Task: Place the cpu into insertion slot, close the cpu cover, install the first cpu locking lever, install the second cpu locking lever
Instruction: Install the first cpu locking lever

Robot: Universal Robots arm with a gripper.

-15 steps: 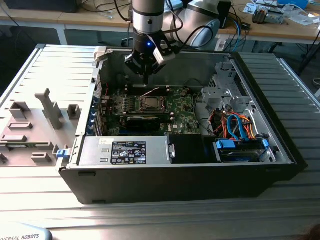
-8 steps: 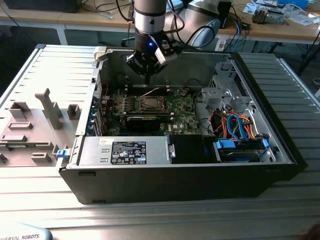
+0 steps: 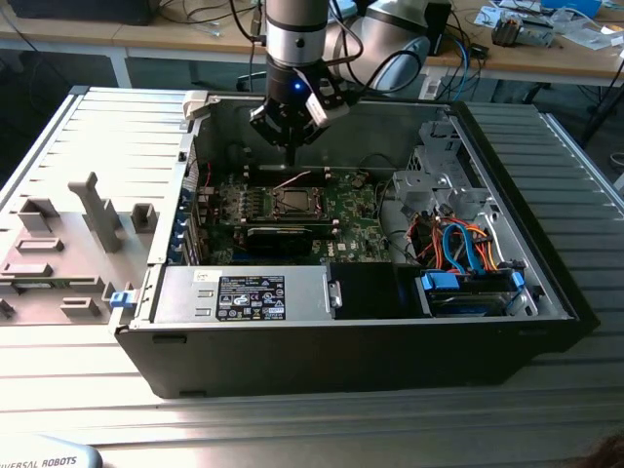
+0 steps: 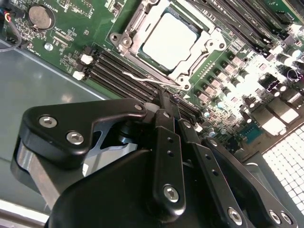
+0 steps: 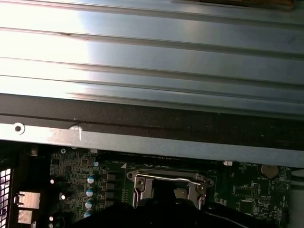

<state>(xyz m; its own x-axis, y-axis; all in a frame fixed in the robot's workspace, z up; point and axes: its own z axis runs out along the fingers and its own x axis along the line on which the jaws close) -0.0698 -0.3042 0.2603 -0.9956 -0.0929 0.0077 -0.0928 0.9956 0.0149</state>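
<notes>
Gripper [image 4: 164, 102] fingers pressed together, empty, hanging over far board edge. Cpu [image 4: 169, 39] seated in insertion slot [image 3: 292, 202], just nearward and below. Cpu cover [image 4: 142, 64] down around it, lever alongside.

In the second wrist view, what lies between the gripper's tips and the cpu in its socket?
In the second wrist view, black memory slots and a thin silver locking lever lie between the gripper and the cpu, which sits under the cpu cover.

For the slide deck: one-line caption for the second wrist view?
Pincer shut, hanging over the memory slots beside the insertion slot, cpu seated under the closed cpu cover.
</notes>
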